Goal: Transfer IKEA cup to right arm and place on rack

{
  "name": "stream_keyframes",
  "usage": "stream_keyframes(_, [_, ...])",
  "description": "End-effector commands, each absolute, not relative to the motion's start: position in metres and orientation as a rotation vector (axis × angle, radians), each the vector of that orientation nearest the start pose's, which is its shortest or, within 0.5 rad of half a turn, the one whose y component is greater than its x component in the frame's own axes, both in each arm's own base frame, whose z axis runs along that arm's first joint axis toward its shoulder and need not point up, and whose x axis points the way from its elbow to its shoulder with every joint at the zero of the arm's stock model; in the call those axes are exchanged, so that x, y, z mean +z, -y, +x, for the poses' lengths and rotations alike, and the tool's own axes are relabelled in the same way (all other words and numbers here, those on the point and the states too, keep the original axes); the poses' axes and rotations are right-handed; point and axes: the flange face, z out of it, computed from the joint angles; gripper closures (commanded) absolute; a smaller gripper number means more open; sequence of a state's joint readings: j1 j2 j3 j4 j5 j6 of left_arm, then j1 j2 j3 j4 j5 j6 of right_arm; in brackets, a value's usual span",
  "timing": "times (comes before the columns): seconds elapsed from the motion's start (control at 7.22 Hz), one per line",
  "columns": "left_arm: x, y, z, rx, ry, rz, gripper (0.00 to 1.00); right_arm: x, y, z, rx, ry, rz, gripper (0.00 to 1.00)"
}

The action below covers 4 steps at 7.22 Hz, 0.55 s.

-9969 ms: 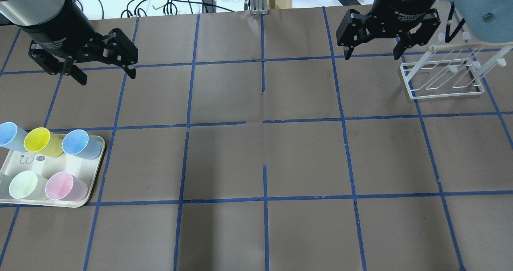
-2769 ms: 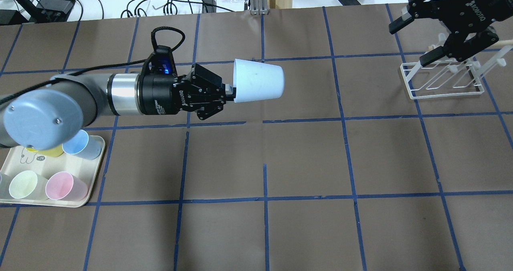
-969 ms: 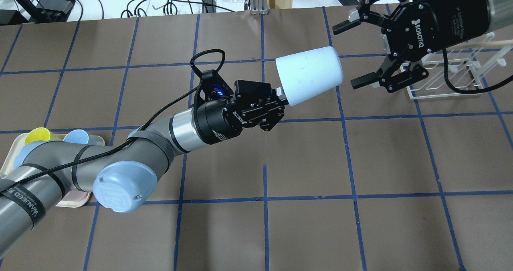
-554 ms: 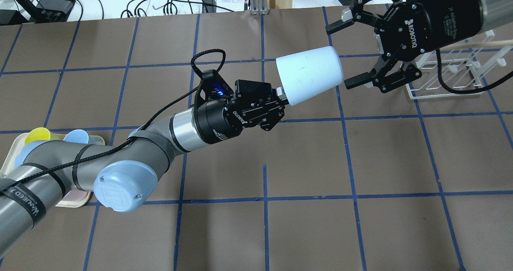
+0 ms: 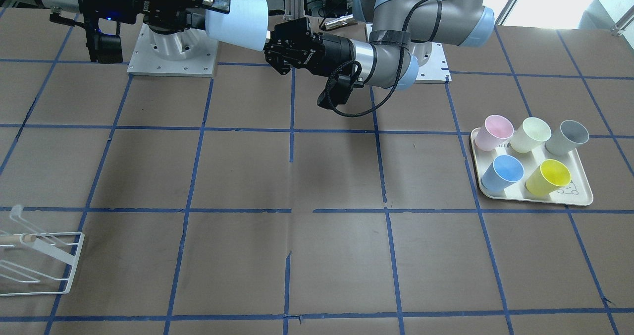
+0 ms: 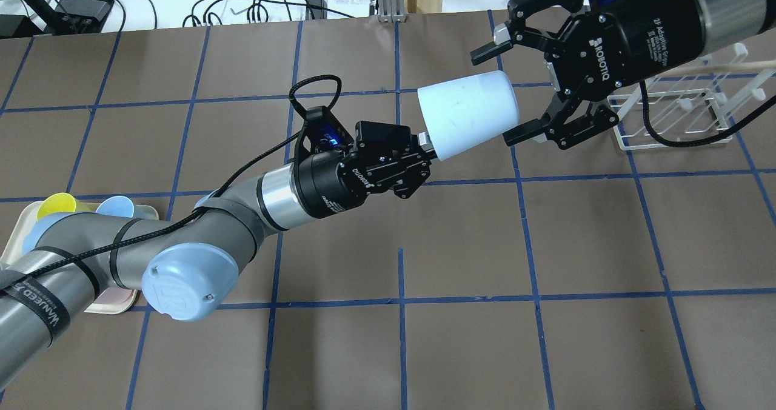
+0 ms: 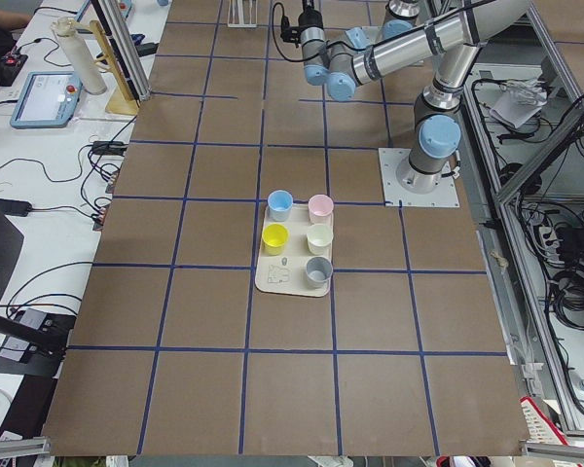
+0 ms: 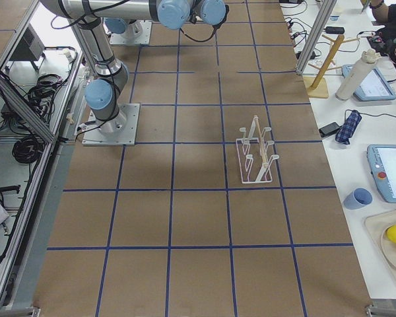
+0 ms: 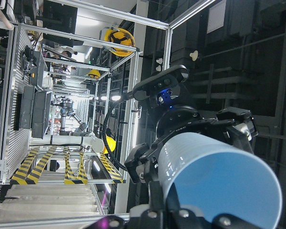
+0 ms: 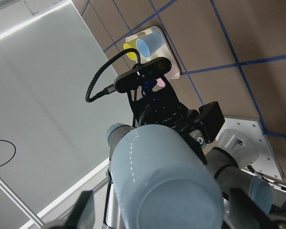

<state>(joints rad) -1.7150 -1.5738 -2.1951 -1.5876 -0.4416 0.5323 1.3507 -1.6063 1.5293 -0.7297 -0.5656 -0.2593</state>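
Observation:
The IKEA cup (image 6: 470, 113), pale blue, lies on its side in the air over the table's far middle. My left gripper (image 6: 425, 143) is shut on its rim. My right gripper (image 6: 496, 94) is open, with one finger on each side of the cup's closed end. The front-facing view shows the same: cup (image 5: 237, 23), left gripper (image 5: 270, 40), right gripper (image 5: 210, 14). The right wrist view shows the cup's base (image 10: 167, 181) between my spread fingers. The left wrist view shows its blue inside (image 9: 224, 186). The white rack (image 6: 679, 145) stands at the far right, behind the right gripper.
A cream tray (image 5: 545, 199) on my left side holds a deeper blue cup (image 5: 502, 172), a grey cup (image 5: 568, 137) and yellow, pink and pale green ones. In the overhead view my left arm covers most of it. The rack also shows in the front-facing view (image 5: 74, 255).
The right gripper has moved left, from beside the rack to around the cup's closed end, still open. The left arm holds the cup still.

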Motion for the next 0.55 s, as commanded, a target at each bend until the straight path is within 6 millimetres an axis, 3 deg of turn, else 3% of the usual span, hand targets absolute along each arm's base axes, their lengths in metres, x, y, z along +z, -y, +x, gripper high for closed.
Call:
stream_keyframes(0.0, [0.3314, 0.3876, -0.282, -0.025, 1.209, 0.179, 1.0, 0.5069, 0.4517, 0.1226, 0.509, -1.966, 0.39, 0.13])
stream_keyframes(0.42, [0.3314, 0.3876, -0.282, -0.025, 1.209, 0.179, 1.0, 0.5072, 0.4539, 0.1217, 0.502, -1.965, 0.39, 0.37])
